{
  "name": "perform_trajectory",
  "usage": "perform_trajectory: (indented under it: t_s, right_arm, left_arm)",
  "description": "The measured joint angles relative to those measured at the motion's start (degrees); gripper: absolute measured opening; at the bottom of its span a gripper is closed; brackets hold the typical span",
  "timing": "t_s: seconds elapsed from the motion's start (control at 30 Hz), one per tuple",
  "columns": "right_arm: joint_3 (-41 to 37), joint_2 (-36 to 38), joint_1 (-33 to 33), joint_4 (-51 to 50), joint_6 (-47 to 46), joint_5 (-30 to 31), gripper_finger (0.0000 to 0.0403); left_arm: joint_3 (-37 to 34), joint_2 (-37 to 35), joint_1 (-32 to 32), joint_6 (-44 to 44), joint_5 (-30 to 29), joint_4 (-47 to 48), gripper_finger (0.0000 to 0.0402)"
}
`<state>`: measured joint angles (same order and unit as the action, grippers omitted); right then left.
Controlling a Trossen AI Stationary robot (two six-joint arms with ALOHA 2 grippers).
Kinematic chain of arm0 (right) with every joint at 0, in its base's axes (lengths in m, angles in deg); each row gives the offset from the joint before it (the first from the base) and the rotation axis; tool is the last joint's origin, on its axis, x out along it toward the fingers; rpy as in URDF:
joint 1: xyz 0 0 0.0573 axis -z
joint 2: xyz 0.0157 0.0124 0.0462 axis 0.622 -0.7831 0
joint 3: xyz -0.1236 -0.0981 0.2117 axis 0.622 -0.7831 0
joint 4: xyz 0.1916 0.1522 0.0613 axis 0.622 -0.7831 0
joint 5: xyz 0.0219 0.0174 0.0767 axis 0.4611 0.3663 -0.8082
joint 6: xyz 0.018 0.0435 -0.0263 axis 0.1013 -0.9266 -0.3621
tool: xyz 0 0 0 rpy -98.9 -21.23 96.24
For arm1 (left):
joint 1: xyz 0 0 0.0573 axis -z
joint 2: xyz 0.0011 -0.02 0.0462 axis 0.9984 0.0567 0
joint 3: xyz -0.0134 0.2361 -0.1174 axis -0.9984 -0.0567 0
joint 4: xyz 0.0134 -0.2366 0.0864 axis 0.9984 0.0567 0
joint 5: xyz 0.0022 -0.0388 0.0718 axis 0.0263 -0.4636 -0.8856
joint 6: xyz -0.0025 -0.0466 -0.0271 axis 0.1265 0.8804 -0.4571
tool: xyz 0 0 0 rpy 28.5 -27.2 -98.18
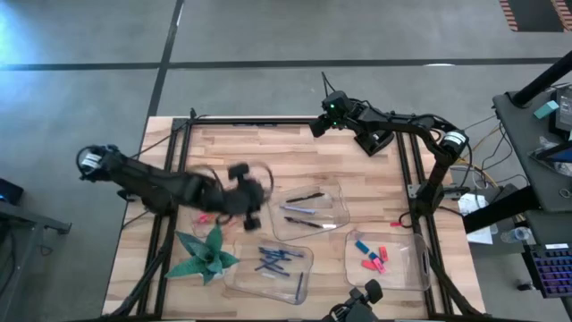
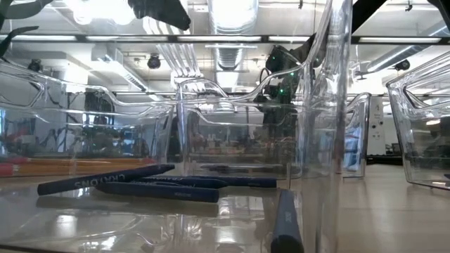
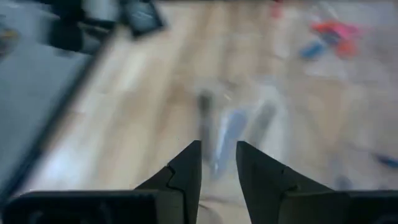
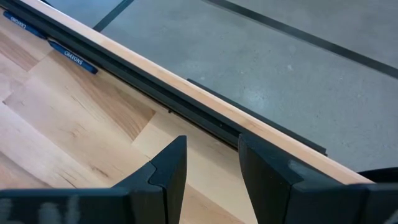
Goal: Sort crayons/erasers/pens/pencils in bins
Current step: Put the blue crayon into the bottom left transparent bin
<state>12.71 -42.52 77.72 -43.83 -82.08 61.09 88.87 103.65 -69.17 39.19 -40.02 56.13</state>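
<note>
Left gripper (image 1: 248,199) over the table centre, jaws slightly parted, empty. A bin of pencils (image 1: 207,217) lies just at its 8 o'clock; bins (image 1: 313,211) at 3 to 5. I'd lower squarely, straddling one stick. Right gripper (image 1: 315,126) waits at 12, parted, empty.

A light wooden table (image 1: 268,152) is seen, with the left gripper (image 1: 246,201) hanging over its middle. Clear bins are set on the wood: one (image 1: 332,213) just beside that gripper toward the right arm's side, one (image 1: 234,273) just below it near the front edge, and a third (image 1: 407,268) farther off at the right front. A green folded-paper plant (image 1: 204,255) is laid on the wood near the gripper, at the left front, and two blue crayons (image 4: 73,58) are seen near the table's far edge.
</note>
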Motion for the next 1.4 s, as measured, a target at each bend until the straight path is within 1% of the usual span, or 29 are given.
perform_trajectory:
  t_s: [0.13, 0.27, 0.4, 0.47, 0.57, 0.7, 0.8, 0.9, 1.0, 1.1, 1.27, 1.4]
  right_arm:
    - [0.0, 0.02, 0.0, 0.02, 0.0, -0.02, 0.0137]
    - [0.0, 0.0, 0.0, 0.03, 0.0, -0.01, 0.0137]
    - [0.0, 0.0, 0.0, 0.19, 0.11, 0.0, 0.0137]
    - [0.0, 0.0, 0.15, 3.23, 2.0, 0.0, 0.0137]
    - [0.02, 0.11, 0.13, 9.08, 5.04, 0.03, 0.0137]
    - [0.02, 0.13, 0.0, 16.31, 2.22, 0.02, 0.0137]
    - [0.02, 0.13, -0.42, 19.25, 2.13, -0.02, 0.0137]
    - [0.02, 0.11, -0.86, 18.97, 2.12, -0.02, 0.0137]
    - [0.02, 0.11, -1.49, 18.62, 0.49, -0.02, 0.0137]
    - [0.02, 0.09, -2.06, 18.72, -2.08, -0.04, 0.0137]
    - [0.02, 0.07, -2.16, 20.94, -3.62, -0.04, 0.0137]
    - [0.02, 0.07, -2.13, 21.62, -3.48, 0.0, 0.0137]
  left_arm:
    - [-1.81, -3.53, -8.89, -4.76, -0.96, -0.25, 0.0086]
    - [-4.23, -4.17, -19.84, -7.59, -0.4, -0.27, 0.0086]
    - [-7.34, -3.92, -30.9, -10.59, 2.88, -0.38, 0.0086]
    - [-9.45, -3.6, -36.02, -10.72, 4.83, -1.2, 0.0086]
    - [-13.62, -3.11, -42.62, -10.96, 7.67, -6.02, 0.0086]
    - [-19.47, -2.06, -50.98, -11.26, 14.54, -15.54, 0.0086]
    - [-22.6, -0.22, -56.33, -5.93, 15.02, -23.05, 0.0086]
    - [-24.04, 3.06, -60.21, -0.69, 14.96, -26.59, 0.0086]
    - [-23.36, 7.11, -62.58, 1.74, 14.06, -28.49, 0.0086]
    - [-21.5, 11.57, -64.36, 4.37, 11.78, -28.36, 0.0086]
    - [-18.92, 17.88, -66.64, 7.7, 11.39, -28.3, 0.0086]
    - [-17.9, 20.93, -67.73, 8.92, 11.38, -28.07, 0.0086]
